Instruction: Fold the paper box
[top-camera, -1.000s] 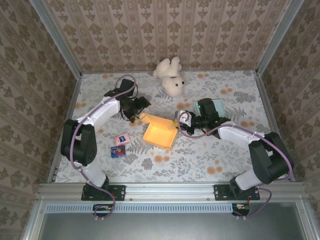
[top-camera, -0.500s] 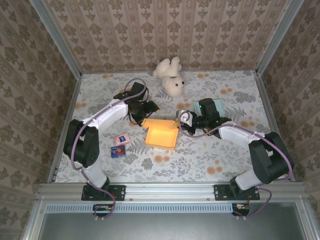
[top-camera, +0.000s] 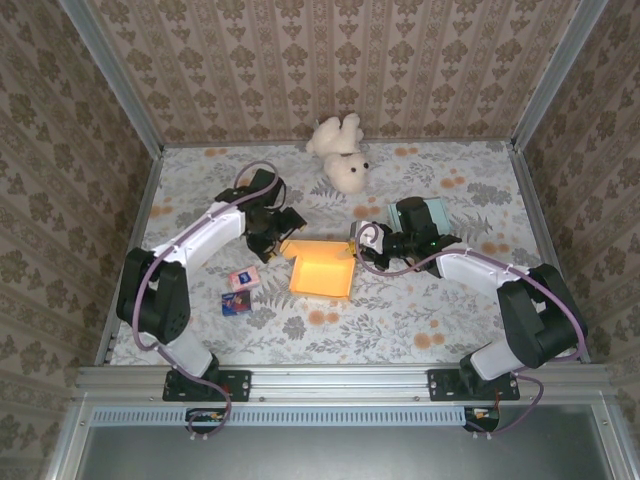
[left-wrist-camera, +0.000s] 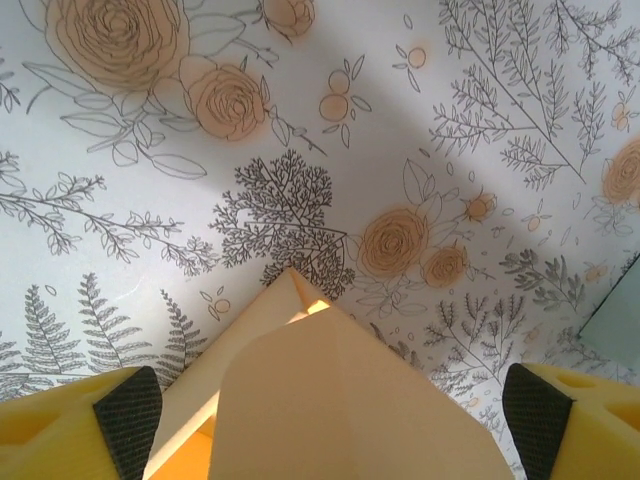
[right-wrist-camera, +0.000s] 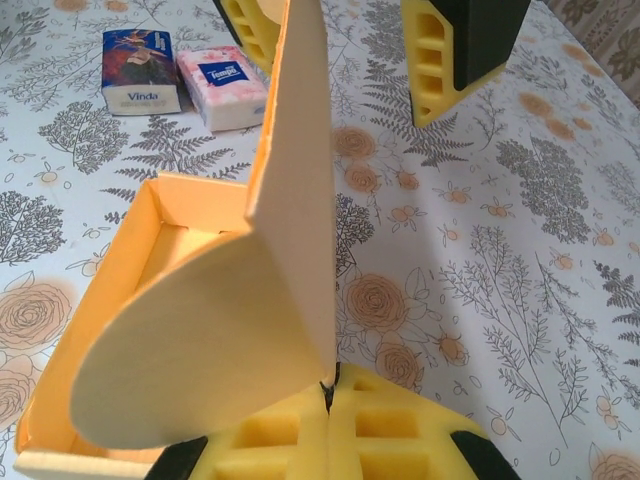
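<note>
Right gripper clamped on the upright flap of the orange paper box at mid-table; left gripper spread wide astride its far-left corner; pink tissue pack and blue tissue pack near its left; teddy bear well behind; teal box beside the right arm.

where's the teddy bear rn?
Top view: teddy bear lies at the far middle of the table, near the back wall, beyond the yellow paper box.
</note>
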